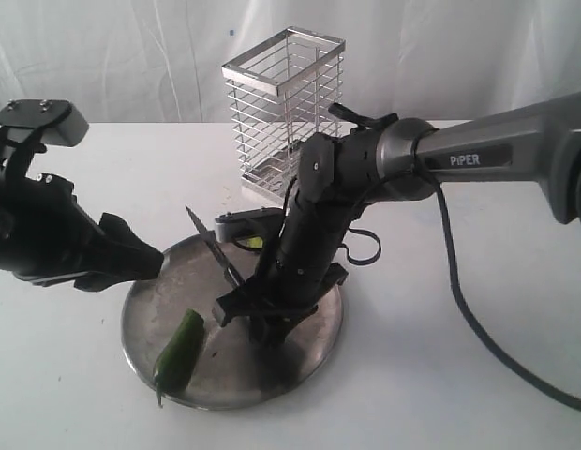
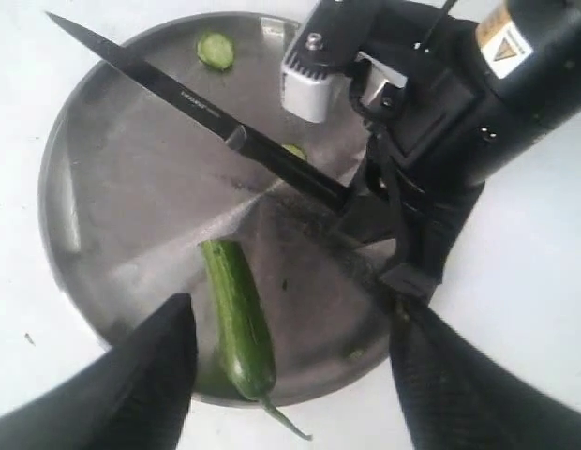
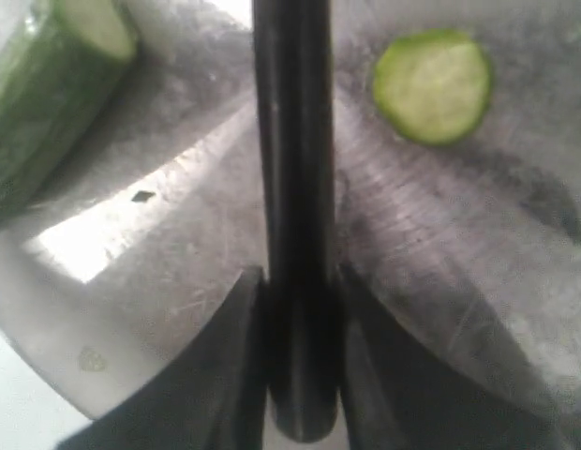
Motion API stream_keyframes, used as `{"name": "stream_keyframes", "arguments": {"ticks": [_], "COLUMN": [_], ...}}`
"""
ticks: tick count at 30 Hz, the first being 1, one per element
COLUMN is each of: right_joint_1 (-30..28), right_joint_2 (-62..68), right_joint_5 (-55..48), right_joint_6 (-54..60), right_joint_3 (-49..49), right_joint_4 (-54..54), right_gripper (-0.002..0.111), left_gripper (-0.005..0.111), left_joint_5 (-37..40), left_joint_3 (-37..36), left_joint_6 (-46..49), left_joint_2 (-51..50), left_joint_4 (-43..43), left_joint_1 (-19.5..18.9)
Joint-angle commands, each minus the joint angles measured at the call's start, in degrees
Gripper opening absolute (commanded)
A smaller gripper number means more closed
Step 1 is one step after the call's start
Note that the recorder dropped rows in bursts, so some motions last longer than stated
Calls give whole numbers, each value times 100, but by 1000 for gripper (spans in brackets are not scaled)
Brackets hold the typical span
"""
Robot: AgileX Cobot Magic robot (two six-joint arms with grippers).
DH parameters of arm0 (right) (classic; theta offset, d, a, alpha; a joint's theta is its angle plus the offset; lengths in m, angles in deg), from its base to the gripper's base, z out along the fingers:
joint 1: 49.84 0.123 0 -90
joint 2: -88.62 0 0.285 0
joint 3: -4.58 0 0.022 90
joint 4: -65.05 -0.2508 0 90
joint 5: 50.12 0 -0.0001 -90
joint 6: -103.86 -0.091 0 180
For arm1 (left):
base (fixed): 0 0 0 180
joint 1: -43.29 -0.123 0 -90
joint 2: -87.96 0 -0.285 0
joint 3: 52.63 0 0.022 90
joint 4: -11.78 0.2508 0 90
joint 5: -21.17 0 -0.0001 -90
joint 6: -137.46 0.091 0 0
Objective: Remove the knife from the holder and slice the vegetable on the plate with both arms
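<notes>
The dark green vegetable (image 1: 181,349) lies on the steel plate (image 1: 300,361), near its front left rim, stem tip over the edge. In the left wrist view the vegetable (image 2: 239,323) lies between my spread left fingers (image 2: 169,347). My left gripper (image 1: 150,264) hovers open above the plate's left rim, holding nothing. My right gripper (image 1: 251,305) is shut on the black knife (image 1: 214,246), whose blade points up and to the back left over the plate. The handle (image 3: 295,187) is clamped between the right gripper (image 3: 298,281) fingers. Cut slices (image 2: 216,49) (image 3: 431,86) lie on the plate.
The chrome wire holder (image 1: 284,112) stands upright behind the plate on the white table (image 1: 440,375). The right arm's black cable (image 1: 478,328) trails across the table at the right. A white backdrop hangs behind.
</notes>
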Motion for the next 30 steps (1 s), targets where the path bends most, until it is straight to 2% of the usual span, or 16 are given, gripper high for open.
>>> {"name": "stream_keyframes", "arguments": {"ticks": [1, 5, 10, 15, 18, 22, 23, 26, 27, 30], "right_joint_1": [-39, -39, -39, -25, 163, 623, 763, 1242, 1437, 1504], "right_joint_2": [-33, -334, -1028, -2105, -2937, -4266, -4605, -5791, -6396, -7438], "right_joint_5": [244, 376, 604, 1149, 1745, 3143, 3400, 4132, 4244, 4166], "right_joint_6": [87, 87, 126, 809, 1100, 1100, 1100, 1100, 1100, 1100], "right_joint_3": [-37, -13, 310, 1173, 1940, 3274, 3544, 4583, 4932, 5230], "right_joint_4": [-43, -43, -166, -1225, -1665, -2153, -2264, -2577, -2577, -2577], "right_gripper": [32, 41, 41, 40, 27, 3, 0, 0, 0, 0], "left_gripper": [63, 63, 63, 61, 51, 27, 21, 3, 0, 0], "left_joint_5": [122, 41, 150, 533, 698, 808, 809, 783, 932, 1141], "left_joint_3": [-182, -340, -362, -362, -470, -877, -1013, -1430, -1496, -1505], "left_joint_6": [-96, -205, -276, -340, -465, -745, -819, -983, -972, -945], "left_joint_2": [388, 756, 1245, 1811, 2196, 2849, 3018, 3550, 3729, 3824], "left_joint_4": [-129, -129, -129, -129, -129, -129, -129, -129, -129, -129], "left_joint_1": [33, 33, 33, 33, 33, 33, 33, 33, 33, 33]}}
